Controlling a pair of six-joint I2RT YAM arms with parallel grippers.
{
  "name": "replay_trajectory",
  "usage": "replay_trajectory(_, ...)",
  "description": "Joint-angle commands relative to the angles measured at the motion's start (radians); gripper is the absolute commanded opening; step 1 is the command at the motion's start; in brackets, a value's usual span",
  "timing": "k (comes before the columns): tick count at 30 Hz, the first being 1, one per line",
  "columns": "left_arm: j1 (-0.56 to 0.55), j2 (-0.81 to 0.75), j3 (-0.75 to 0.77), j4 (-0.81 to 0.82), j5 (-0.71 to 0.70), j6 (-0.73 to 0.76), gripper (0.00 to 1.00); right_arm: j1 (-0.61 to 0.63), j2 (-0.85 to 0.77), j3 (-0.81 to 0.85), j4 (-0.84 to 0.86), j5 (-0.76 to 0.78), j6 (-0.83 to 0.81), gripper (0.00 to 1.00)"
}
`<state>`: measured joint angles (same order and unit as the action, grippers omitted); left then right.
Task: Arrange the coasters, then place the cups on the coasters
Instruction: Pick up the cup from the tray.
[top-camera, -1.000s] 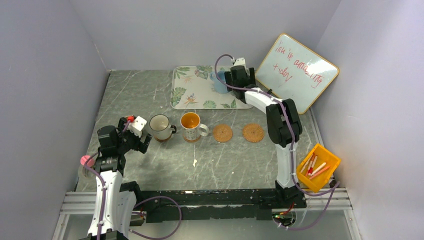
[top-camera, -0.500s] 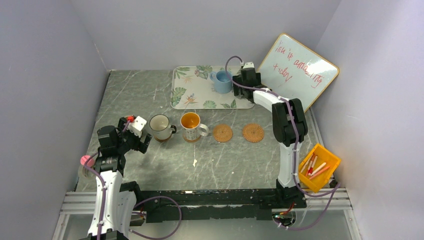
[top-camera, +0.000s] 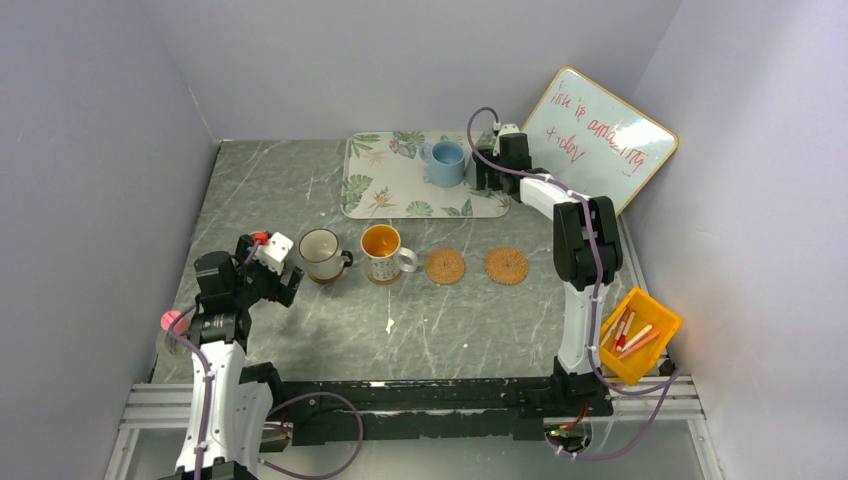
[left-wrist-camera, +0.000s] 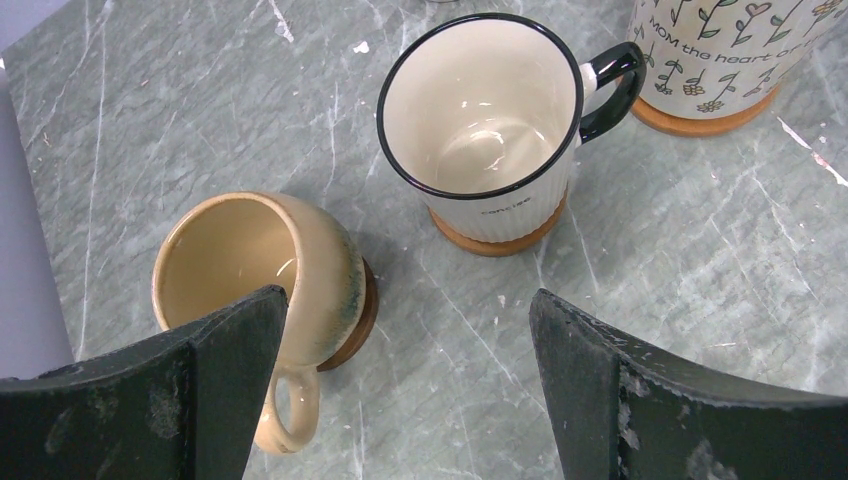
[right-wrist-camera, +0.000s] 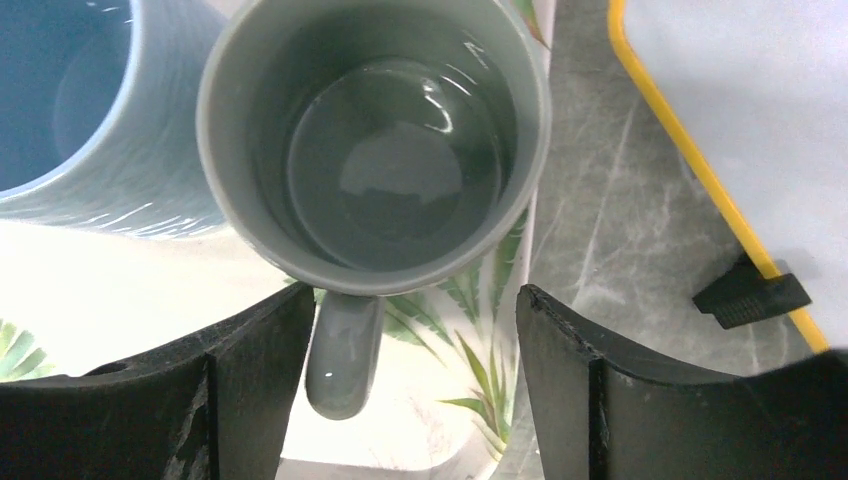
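1. Grey-green cup (right-wrist-camera: 385, 140) stands upright on the leaf-print tray (right-wrist-camera: 455, 340), at the tray's right end by the far edge of the worktop (top-camera: 300, 190). The light blue cup (top-camera: 444, 163) stands just beside it on the same tray.
2. Right end effector (right-wrist-camera: 415, 300) is released. Its jaws stand apart on either side of the cup's handle, and no clamping is visible.
3. Step in hand, as judged: fetching a fourth cup. The next move calls for clenching on the handle and lifting without nudging the blue cup. The cup then goes to the bare woven coaster (top-camera: 445, 266) beside the patterned cup (left-wrist-camera: 720, 50), or to the second woven coaster (top-camera: 506, 266) nearer the right edge.
4. Left end effector (left-wrist-camera: 408, 300) is released, jaws wide, above the tan cup (left-wrist-camera: 255, 265) toward the left edge. This cup stands upright on its dark coaster (left-wrist-camera: 362, 305).
5. White dark-rimmed cup (left-wrist-camera: 480, 110) and the patterned cup each sit on a smooth brown coaster.
6. Containers: the grey-green, blue, tan and white cups are empty. The yellow bin (top-camera: 662, 306) at the near right corner holds what look like marker pens.
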<state>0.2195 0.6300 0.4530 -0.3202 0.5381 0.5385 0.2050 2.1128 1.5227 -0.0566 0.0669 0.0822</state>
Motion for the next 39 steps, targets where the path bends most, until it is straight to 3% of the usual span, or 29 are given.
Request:
replay_trajectory(1,0.004,-0.004,0.003,0.009,0.033,0.014,0.96,0.0,-0.028,0.014,0.054,-0.08,0.004,0.76)
replay_trajectory(32,0.004,0.001,0.003,0.009,0.035,0.015,0.96,0.031,0.095,0.178,-0.052,-0.042,-0.035,0.66)
replay_trajectory(39,0.004,0.002,0.003,0.009,0.034,0.016,0.96,0.034,0.105,0.212,-0.075,-0.035,-0.041,0.57)
